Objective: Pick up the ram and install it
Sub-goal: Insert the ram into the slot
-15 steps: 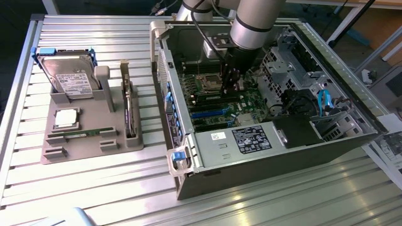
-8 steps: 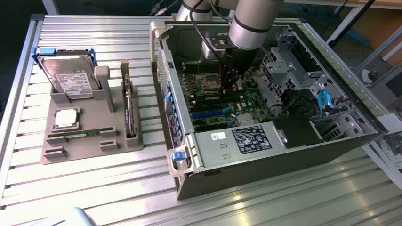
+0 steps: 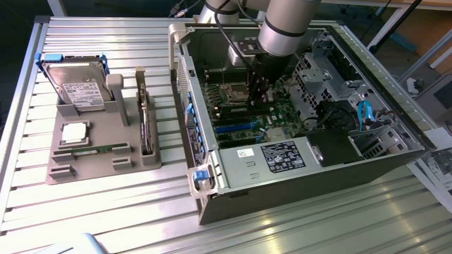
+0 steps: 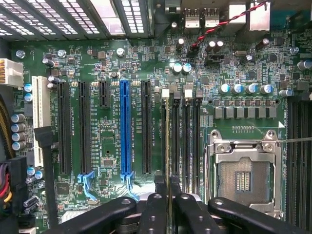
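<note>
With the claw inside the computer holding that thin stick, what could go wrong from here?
1. The claw pinches the ram edge-on over the narrow memory slots. If it is a little out of line, it may jam on a slot wall or bend when pressed.
2. The open processor socket sits right beside those slots, so a sideways slip might strike it.

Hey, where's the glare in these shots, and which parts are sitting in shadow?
Exterior view: light glares off the slatted metal table beside the computer case, whose interior is noticeably dimmer. Wrist view: the vent slots are blown out white, the motherboard is evenly lit, and the pincer is a dark shape with faint highlights.
</note>
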Controlling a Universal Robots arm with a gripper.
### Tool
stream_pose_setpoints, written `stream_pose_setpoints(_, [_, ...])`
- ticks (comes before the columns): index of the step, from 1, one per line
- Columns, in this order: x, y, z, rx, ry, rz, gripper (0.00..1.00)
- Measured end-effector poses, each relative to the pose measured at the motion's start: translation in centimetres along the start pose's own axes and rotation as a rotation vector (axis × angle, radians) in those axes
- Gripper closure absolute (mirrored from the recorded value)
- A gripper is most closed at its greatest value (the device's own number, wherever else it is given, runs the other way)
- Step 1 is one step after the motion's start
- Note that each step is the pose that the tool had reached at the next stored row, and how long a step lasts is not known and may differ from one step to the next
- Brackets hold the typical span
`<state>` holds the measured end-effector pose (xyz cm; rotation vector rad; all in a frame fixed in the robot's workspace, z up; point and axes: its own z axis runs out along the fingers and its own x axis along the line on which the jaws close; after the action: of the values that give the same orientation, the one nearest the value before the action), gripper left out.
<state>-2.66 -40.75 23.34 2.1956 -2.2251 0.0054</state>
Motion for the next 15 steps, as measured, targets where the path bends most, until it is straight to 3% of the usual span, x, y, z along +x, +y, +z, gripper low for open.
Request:
stream_pose_setpoints(6, [-0.01, -0.05, 0.0, 0.0005, -0.0004, 0.0, 0.87])
stream_pose_setpoints(11, [0.01, 0.65, -0.01, 0.0001, 0.0, 0.0, 0.87])
stream_pose_setpoints(13, [0.03, 0.65, -0.01, 0.0002, 0.002, 0.0, 0.87])
stream_pose_setpoints(15, [0.07, 0.65, -0.01, 0.0002, 0.0082, 0.0, 0.87])
